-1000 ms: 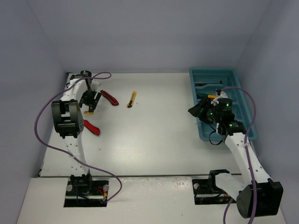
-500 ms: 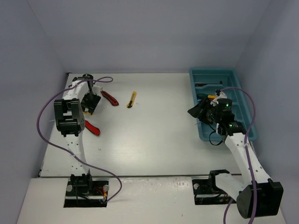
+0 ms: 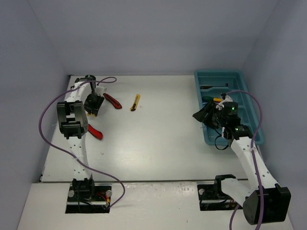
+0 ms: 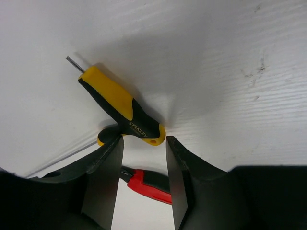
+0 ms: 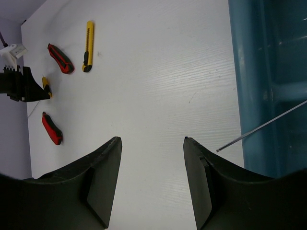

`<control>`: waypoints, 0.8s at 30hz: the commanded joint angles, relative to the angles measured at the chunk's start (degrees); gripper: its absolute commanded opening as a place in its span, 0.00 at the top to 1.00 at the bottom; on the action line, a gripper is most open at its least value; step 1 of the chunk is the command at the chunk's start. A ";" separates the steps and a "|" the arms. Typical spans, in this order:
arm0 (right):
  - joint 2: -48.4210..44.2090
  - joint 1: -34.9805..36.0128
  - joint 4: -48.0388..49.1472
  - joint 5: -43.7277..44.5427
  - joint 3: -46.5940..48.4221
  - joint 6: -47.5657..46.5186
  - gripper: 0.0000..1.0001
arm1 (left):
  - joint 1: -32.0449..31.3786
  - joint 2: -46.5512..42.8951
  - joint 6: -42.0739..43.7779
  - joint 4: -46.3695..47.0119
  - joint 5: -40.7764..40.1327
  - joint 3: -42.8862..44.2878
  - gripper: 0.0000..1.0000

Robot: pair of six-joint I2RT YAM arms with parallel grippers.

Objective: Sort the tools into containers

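Hovering at the far left, left claw sits part-open around the butt of the yellow-handled screwdriver, pinching it; right claw hangs open, empty, beside the teal tray.

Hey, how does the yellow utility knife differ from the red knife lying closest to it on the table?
The yellow knife is slim and straight, while the red knife is thicker with a rounded, curved body. The yellow knife lies nearer the teal tray; the red knife lies further left, away from it. Both have dark trim and lie flat on the white table, outside the tray.
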 commanded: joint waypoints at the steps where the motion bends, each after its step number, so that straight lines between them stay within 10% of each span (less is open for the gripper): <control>1: -0.99 0.21 1.76 -0.65 -0.22 0.11 0.49 | -1.69 1.06 -3.67 0.59 8.06 4.14 0.63; 11: -1.84 0.21 1.76 -0.06 -1.16 0.54 0.49 | -2.28 0.11 -13.92 0.59 9.29 11.16 0.58; 24: -3.35 0.28 1.51 -1.45 -2.23 1.49 0.49 | -1.40 -2.13 -0.05 -0.03 4.22 8.66 0.54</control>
